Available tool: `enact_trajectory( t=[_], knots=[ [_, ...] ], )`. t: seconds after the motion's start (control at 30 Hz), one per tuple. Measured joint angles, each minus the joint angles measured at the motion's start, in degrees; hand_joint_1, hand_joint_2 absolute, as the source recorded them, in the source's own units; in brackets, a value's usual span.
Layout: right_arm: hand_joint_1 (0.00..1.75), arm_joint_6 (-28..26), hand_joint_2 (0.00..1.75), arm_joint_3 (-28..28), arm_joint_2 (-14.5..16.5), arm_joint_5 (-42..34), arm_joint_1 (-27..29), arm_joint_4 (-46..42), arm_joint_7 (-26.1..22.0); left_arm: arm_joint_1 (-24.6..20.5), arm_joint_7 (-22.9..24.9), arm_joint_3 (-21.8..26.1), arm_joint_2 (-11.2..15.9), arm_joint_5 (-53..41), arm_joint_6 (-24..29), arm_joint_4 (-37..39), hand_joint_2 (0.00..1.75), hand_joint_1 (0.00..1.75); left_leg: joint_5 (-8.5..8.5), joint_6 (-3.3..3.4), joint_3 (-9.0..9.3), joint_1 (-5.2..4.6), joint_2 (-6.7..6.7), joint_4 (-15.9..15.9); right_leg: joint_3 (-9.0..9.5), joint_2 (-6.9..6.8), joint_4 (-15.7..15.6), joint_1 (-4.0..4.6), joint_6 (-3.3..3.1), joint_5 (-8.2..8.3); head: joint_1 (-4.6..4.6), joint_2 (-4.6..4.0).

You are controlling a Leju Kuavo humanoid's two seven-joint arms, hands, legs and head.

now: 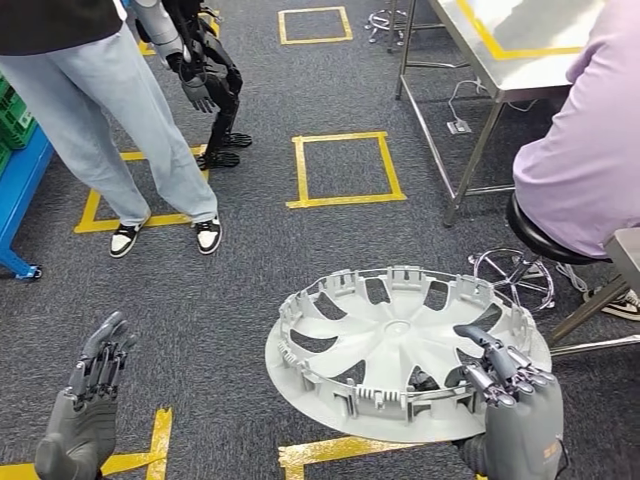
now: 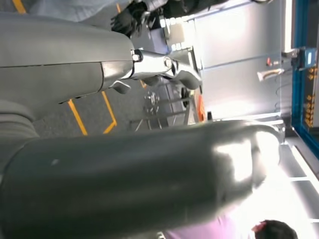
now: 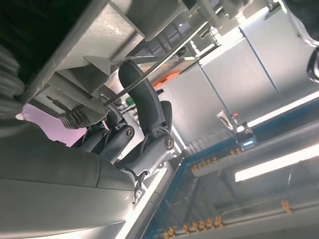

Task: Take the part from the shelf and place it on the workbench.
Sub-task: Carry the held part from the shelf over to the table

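Head view: the part, a silver-grey wheel cover [image 1: 396, 345], is held roughly level above the dark carpet at about 5 o'clock in the frame, its ribbed inner face up. The right hand [image 1: 506, 385] grips it at the near right rim, with fingers [image 1: 494, 350] curled over the edge onto the inner face. In the right wrist view the same hand [image 3: 146, 129] has dark fingers hooked around the rim of the wheel cover [image 3: 109, 35].

The left hand [image 1: 87, 400] sits at 7 o'clock, well apart from the cover, holding nothing, fingers extended and slightly spread. In the left wrist view its thumb [image 2: 127, 174] is close to the lens and blurred.

The workbench [image 1: 513, 45], a steel table with yellow tape on top, stands at 1 o'clock. A seated person in a lilac top [image 1: 585, 150] is at 3 o'clock on a black stool [image 1: 536, 235]. A standing person in light trousers [image 1: 113, 120] is at 11 o'clock, beside a second robot [image 1: 204, 70]. Yellow tape squares [image 1: 343, 170] mark the floor at 12 o'clock. A blue shelf base [image 1: 19, 190] is at 9 o'clock.
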Motion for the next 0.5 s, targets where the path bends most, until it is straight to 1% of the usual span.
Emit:
enact_trajectory(
  t=[0.03, 0.07, 0.1, 0.13, 0.17, 0.2, 0.23, 0.27, 0.3, 0.33, 0.37, 0.4, 0.43, 0.5],
  knots=[
    [1.75, -0.01, 1.75, -0.07, 0.0, -0.02, 0.11, -0.03, -0.01, -0.08, -0.05, -0.06, 0.01, 0.01, 0.0, -0.01, 0.0, 0.0, 0.21, 0.24, 0.14, 0.05, 0.72, -0.42, -0.39, -0.5, 0.29, 0.01, 0.28, -0.21, 0.06, 0.0],
    [1.75, -0.01, 1.75, -0.1, 0.0, -0.03, 0.17, -0.06, -0.01, -0.12, -0.1, -0.1, 0.01, 0.02, -0.01, -0.01, 0.0, 0.0, 0.44, 0.49, 0.31, 0.12, 1.48, -0.87, -1.01, -1.68, 1.23, 0.1, 0.49, -0.88, 0.17, 0.0],
    [1.75, -0.02, 1.75, -0.14, 0.0, -0.07, 0.15, -0.09, -0.01, -0.13, -0.13, -0.15, 0.01, 0.01, -0.02, 0.0, 0.0, 0.0, 0.64, 0.71, 0.44, 0.21, 2.32, -1.27, -2.17, -3.39, 3.4, 0.21, 0.67, -2.21, 0.32, 0.0],
    [1.75, -0.01, 1.75, -0.16, 0.0, -0.12, 0.11, -0.11, 0.01, -0.12, -0.15, -0.19, 0.01, 0.01, -0.03, 0.01, 0.0, 0.0, 0.68, 0.85, 0.49, 0.13, 3.17, -1.37, -3.72, -5.3, 6.71, 0.27, 0.85, -4.02, 0.44, 0.0],
    [1.75, 0.0, 1.75, -0.17, 0.01, -0.18, -0.01, -0.12, 0.03, -0.08, -0.17, -0.21, 0.01, 0.01, -0.04, 0.02, 0.0, 0.0, 0.66, 0.93, 0.47, 0.09, 4.02, -1.38, -5.52, -6.4, 10.52, 0.21, 1.09, -5.82, 0.55, 0.0],
    [1.75, 0.03, 1.75, -0.18, 0.01, -0.22, -0.08, -0.12, 0.08, -0.07, -0.17, -0.22, 0.02, 0.01, -0.05, 0.03, 0.0, 0.0, 0.61, 0.95, 0.46, 0.07, 4.95, -1.36, -7.08, -7.01, 13.8, 0.08, 1.35, -7.07, 0.56, 0.0],
    [1.75, 0.08, 1.75, -0.2, 0.02, -0.24, -0.1, -0.12, 0.12, -0.09, -0.17, -0.23, 0.04, 0.01, -0.08, 0.03, 0.0, 0.0, 0.53, 0.92, 0.48, 0.08, 5.81, -1.33, -7.78, -7.31, 15.41, -0.08, 1.59, -7.32, 0.56, 0.0],
    [1.75, 0.14, 1.75, -0.21, 0.02, -0.24, -0.09, -0.13, 0.17, -0.11, -0.17, -0.25, 0.05, 0.02, -0.12, 0.03, 0.0, 0.0, 0.43, 0.82, 0.52, 0.12, 6.58, -1.28, -7.34, -7.57, 14.76, -0.25, 1.8, -6.49, 0.57, 0.0],
    [1.75, 0.19, 1.75, -0.22, 0.02, -0.23, -0.08, -0.13, 0.21, -0.13, -0.17, -0.27, 0.06, 0.02, -0.16, 0.03, 0.0, 0.0, 0.29, 0.65, 0.58, 0.18, 7.29, -1.18, -5.69, -8.02, 11.87, -0.4, 1.96, -4.81, 0.57, 0.0],
    [1.75, 0.21, 1.75, -0.23, 0.02, -0.22, -0.08, -0.14, 0.23, -0.14, -0.17, -0.3, 0.07, 0.02, -0.2, 0.03, 0.0, 0.0, 0.08, 0.38, 0.68, 0.22, 7.94, -1.01, -3.38, -9.06, 7.68, -0.5, 2.1, -3.17, 0.57, 0.0],
    [1.75, 0.23, 1.75, -0.24, 0.02, -0.21, -0.11, -0.14, 0.26, -0.15, -0.16, -0.32, 0.08, 0.02, -0.21, 0.03, 0.0, 0.0, -0.18, 0.05, 0.74, 0.15, 8.48, -0.78, -1.15, -10.07, 3.97, -0.46, 2.02, -1.99, 0.59, 0.0],
    [1.75, 0.23, 1.75, -0.25, 0.02, -0.22, -0.13, -0.19, 0.31, -0.16, -0.15, -0.34, 0.09, 0.02, -0.22, 0.03, 0.0, 0.0, -0.42, -0.28, 0.81, 0.04, 8.96, -0.57, 0.43, -10.74, 1.3, -0.38, 1.77, -1.33, 0.56, 0.0],
    [1.75, 0.24, 1.75, -0.26, 0.02, -0.25, -0.16, -0.25, 0.37, -0.2, -0.13, -0.36, 0.09, 0.02, -0.23, 0.03, 0.0, 0.0, -0.58, -0.57, 0.9, -0.1, 9.38, -0.4, 1.14, -11.07, 0.09, -0.27, 1.44, -1.25, 0.51, 0.0],
    [1.75, 0.26, 1.75, -0.32, 0.02, -0.37, -0.17, -0.43, 0.53, -0.33, -0.02, -0.42, 0.11, 0.03, -0.33, 0.04, 0.0, 0.0, -0.72, -1.04, 1.1, -0.14, 10.23, -0.34, 1.04, -9.98, 0.13, -0.1, 0.61, -1.2, 0.42, 0.0]
  ],
)
